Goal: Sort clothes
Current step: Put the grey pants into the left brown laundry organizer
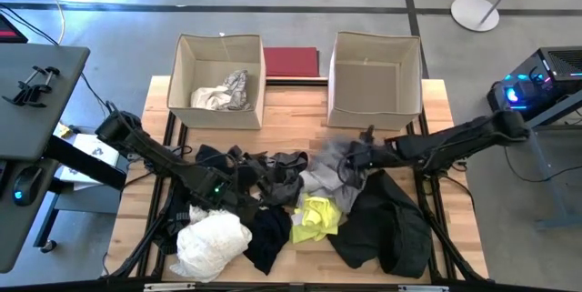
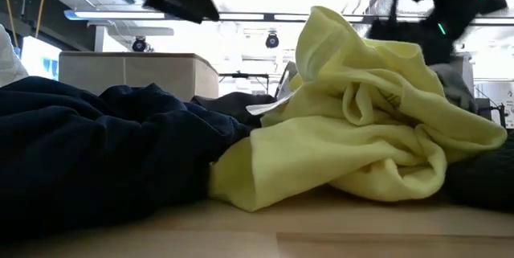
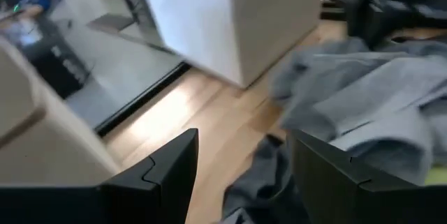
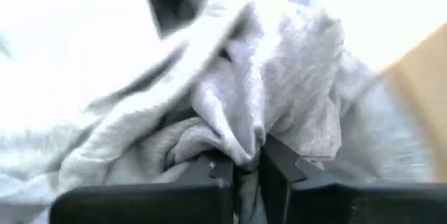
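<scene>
The clothes lie in a heap on the near half of the wooden table [image 1: 300, 101]: a white garment [image 1: 211, 242], a black one [image 1: 268, 237], the neon yellow one [image 1: 318, 217] [image 2: 361, 145], a large black one [image 1: 386, 224], a grey one [image 1: 320, 178] and dark ones [image 1: 264, 169]. A dark navy garment [image 2: 96, 153] lies left of the yellow one. My right gripper [image 1: 350, 157] is shut on the grey garment [image 4: 279, 77]. My left gripper [image 1: 227, 187] [image 3: 241, 175] is open over the dark clothes, its fingers either side of a dark grey cloth [image 3: 262, 175]. My right gripper pinches a bunched fold of the grey garment [image 4: 244, 151] between its two fingers, several layers gathered together. The fingers come from the table's right side, slanting down. The rest of the garment lies slack on the heap.
Two beige fabric boxes stand at the far side: the left box [image 1: 186, 78] holds a pale crumpled garment [image 1: 223, 92], the right box [image 1: 335, 83] shows nothing inside. A flat dark red board [image 1: 291, 63] lies between them. Bare wood shows in front of the boxes.
</scene>
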Available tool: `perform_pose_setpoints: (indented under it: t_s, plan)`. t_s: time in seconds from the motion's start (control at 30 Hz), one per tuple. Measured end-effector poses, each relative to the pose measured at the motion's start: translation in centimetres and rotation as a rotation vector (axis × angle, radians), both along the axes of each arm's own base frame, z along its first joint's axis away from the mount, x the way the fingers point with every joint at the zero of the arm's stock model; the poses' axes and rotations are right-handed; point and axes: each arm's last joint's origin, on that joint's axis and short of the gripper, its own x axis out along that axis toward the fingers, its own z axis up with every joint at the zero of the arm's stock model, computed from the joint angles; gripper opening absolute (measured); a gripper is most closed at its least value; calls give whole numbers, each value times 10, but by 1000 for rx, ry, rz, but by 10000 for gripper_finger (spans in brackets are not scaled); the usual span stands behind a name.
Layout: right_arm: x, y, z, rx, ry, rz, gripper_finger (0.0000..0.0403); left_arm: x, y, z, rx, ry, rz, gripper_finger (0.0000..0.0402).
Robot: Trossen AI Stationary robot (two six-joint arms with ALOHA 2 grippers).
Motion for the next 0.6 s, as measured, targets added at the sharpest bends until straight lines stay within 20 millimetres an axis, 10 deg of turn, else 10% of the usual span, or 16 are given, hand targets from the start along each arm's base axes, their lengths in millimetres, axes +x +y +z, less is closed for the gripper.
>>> perform_pose_setpoints:
  t_s: [0.33,0.6]
  plan:
    - [38,4,124,-313,-364,89,5,34,5,42,240,-64,-191,209]
    - [42,9,116,-275,-428,214,4,50,23,64,362,-165,-447,221]
